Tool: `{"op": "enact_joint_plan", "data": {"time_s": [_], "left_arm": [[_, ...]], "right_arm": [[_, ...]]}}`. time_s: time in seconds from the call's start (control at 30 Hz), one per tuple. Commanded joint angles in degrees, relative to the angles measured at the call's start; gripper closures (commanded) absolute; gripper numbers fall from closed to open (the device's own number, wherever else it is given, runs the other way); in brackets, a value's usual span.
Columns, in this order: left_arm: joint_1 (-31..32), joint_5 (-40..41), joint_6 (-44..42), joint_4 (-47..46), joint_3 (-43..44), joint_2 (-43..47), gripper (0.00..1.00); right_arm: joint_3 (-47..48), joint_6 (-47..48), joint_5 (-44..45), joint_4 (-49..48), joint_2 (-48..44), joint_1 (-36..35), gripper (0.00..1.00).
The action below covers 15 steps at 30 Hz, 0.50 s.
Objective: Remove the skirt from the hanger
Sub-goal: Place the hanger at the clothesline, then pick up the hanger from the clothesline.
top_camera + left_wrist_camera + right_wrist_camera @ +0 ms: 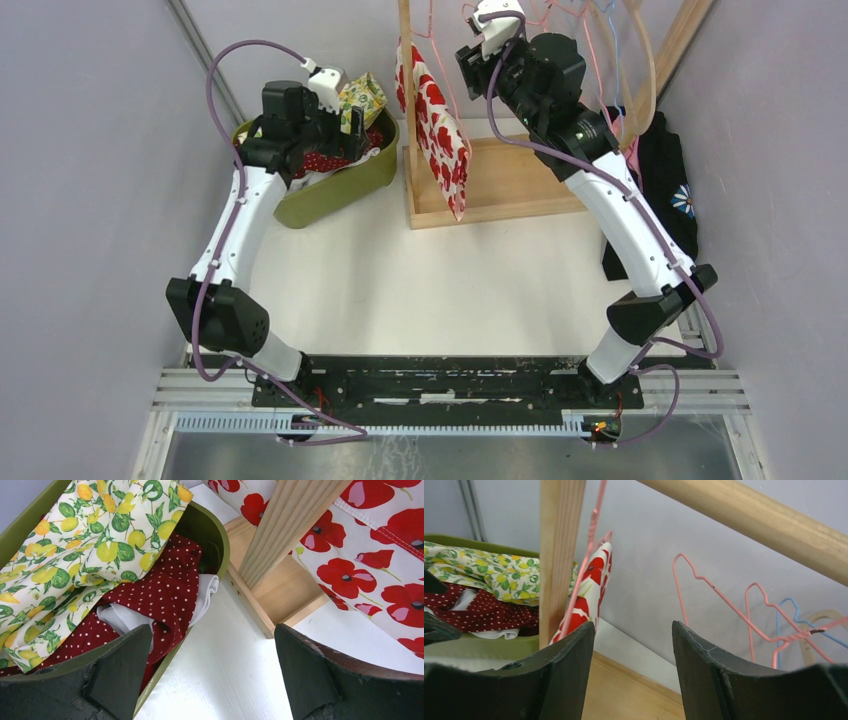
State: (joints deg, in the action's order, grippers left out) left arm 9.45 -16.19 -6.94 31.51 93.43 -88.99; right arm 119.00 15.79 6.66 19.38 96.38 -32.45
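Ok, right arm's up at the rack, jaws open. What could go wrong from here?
1. The right gripper faces the empty hangers more than the skirt and may snag one.
2. The skirt's hanger hangs close beside the post, so a finger could hit wood.

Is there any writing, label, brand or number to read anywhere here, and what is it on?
None can be read. The poppy skirt, lemon cloth, dotted red cloth, green basket and wooden rack show only patterns or plain surfaces.
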Motion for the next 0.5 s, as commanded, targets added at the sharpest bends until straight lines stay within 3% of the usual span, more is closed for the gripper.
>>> {"op": "enact_joint_plan", "data": {"time_s": [0.0, 0.47], "left_arm": [[0.4, 0.7, -2.3, -2.5, -0.8, 2.6, 0.01], [1.2, 1.9, -3.0, -1.9, -0.3, 2.7, 0.01]], "right_arm": [[4.9, -1.5, -0.9, -2.8, -1.5, -1.7, 0.36], [8.8, -3.8, -1.2, -4.2, 4.7, -4.3, 0.37]]}}
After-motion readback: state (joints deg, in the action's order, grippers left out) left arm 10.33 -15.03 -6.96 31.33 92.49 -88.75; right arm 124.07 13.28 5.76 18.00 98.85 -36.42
